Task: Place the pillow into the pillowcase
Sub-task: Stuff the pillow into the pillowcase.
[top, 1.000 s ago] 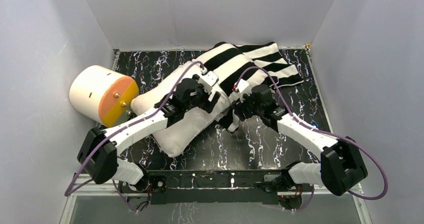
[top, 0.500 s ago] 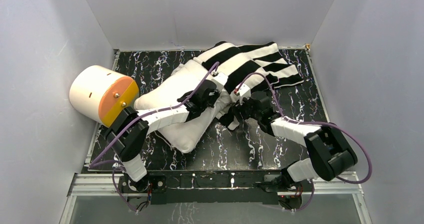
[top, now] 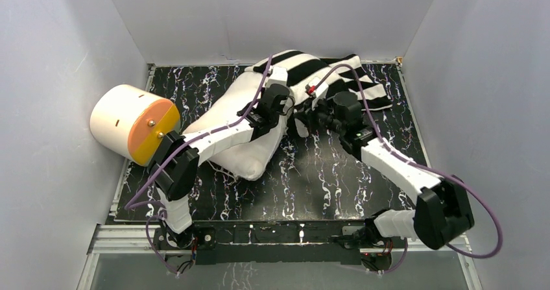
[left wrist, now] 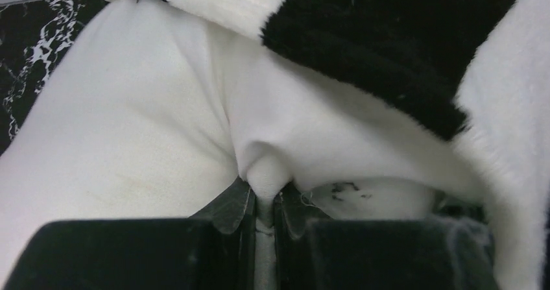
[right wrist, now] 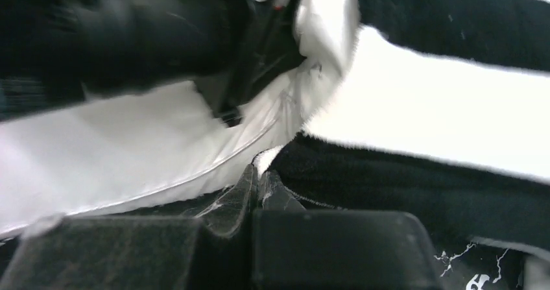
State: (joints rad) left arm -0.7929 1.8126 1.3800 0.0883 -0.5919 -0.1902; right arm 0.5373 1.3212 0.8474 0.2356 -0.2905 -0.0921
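Got the pillow (top: 237, 148) lying slantwise on the worktop (top: 324, 173), far end poked just under the pillowcase (top: 305, 69) mouth near the back edge. Also got the left claw (left wrist: 263, 199) pinched tight on a fold of pillow and the right claw (right wrist: 258, 181) nipped shut on the pillowcase hem. Loads of bare room toward the front edge.
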